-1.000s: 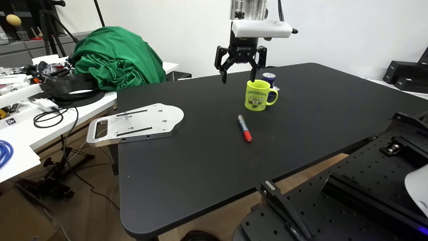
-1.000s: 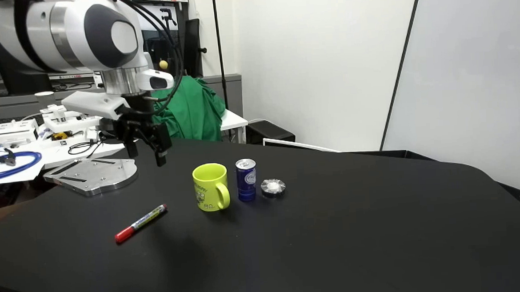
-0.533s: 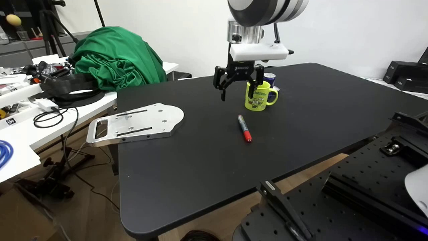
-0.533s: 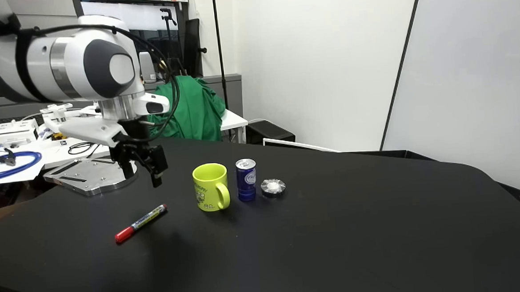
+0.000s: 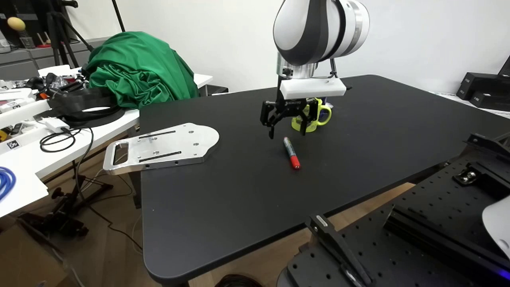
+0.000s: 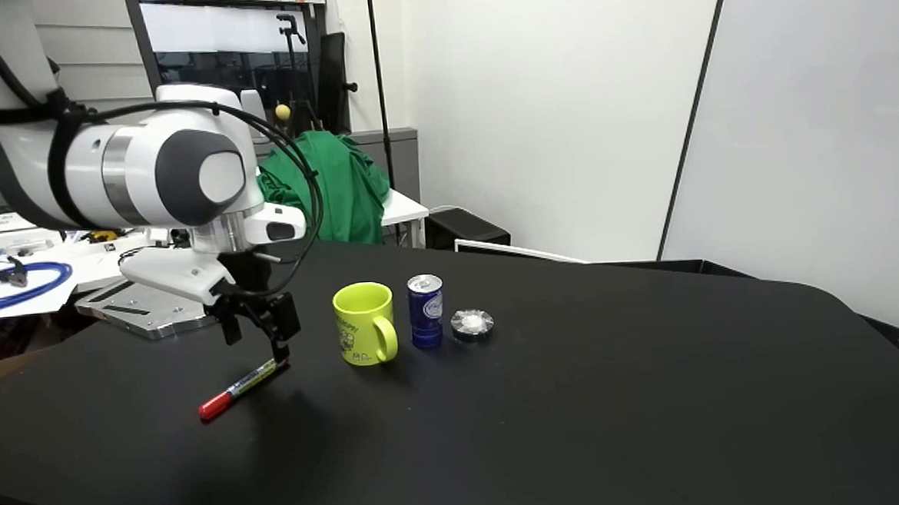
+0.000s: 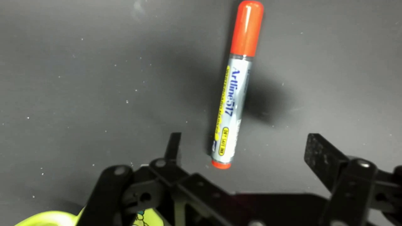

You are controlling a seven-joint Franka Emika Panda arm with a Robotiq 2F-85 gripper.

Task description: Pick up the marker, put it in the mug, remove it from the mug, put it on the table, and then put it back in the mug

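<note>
On the black tabletop (image 5: 223,207) the marker (image 7: 234,103) lies flat, its red-capped end pointing away from the mug (image 6: 360,330), which stands upright near a blue can (image 6: 425,319). The tool (image 5: 287,132) hangs above the tabletop near the marker's other end, fingers wide apart and holding nothing; in the wrist view, that end shows between them.

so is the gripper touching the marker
Apart: the wrist view shows black tabletop between the marker and both fingers of the open gripper.
</note>
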